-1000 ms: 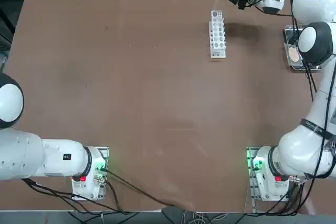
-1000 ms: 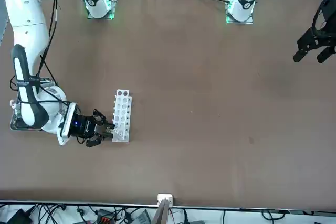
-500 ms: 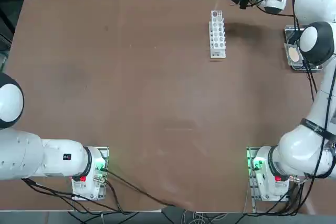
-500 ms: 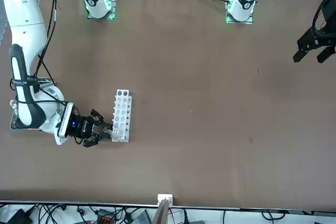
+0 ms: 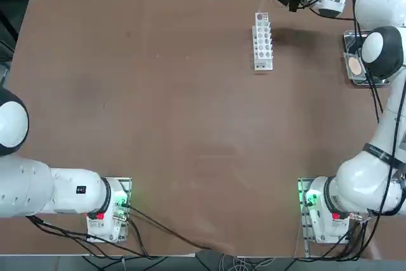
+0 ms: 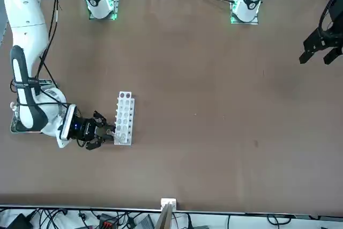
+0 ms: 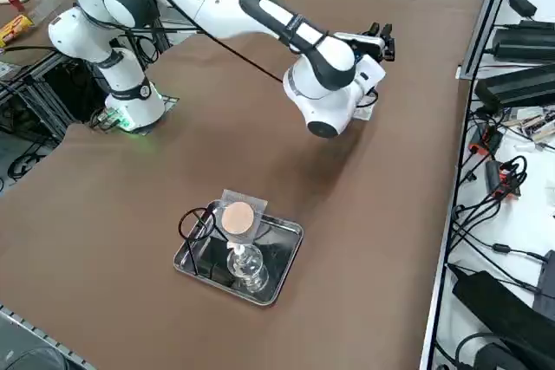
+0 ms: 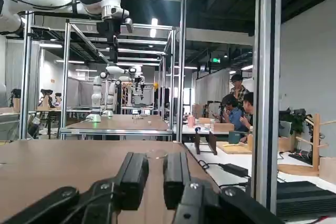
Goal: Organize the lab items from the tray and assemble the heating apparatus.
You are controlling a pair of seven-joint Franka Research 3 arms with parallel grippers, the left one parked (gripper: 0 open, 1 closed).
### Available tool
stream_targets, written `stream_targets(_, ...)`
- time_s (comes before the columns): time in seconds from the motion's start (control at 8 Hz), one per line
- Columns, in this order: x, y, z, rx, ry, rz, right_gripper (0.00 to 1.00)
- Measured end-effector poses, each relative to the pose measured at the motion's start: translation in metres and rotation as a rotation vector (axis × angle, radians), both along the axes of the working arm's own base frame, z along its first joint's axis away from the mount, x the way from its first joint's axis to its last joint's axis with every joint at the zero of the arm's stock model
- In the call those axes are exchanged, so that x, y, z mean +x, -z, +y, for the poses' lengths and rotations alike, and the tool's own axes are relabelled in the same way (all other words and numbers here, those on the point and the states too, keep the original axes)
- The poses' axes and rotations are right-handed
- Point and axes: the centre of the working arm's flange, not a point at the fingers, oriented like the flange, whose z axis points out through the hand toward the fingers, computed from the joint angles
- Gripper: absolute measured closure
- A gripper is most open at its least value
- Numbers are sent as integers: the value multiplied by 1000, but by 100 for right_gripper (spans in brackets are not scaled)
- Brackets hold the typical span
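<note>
The brown table (image 5: 158,106) is nearly bare, with benches and cables beyond its far edge; we see our gripper (image 6: 109,133) lying level by the end of the white rack (image 6: 124,118), just off its near end in the front view; in the wrist view its fingers (image 8: 134,174) stand nearly together with a narrow gap and nothing between them, so we judge the rack has been set aside to clear working space; the tray (image 7: 284,260) sits well apart at our right, holding the burner (image 7: 246,267), the tripod (image 7: 198,222) and the mesh (image 7: 238,217), all unmoved; we judge the next reach goes there.
</note>
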Motion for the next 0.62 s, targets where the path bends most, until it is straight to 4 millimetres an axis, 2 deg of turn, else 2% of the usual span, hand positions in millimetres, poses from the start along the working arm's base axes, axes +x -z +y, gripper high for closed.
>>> stream_targets(0.62,-4,4,0,-6,-20,3,78)
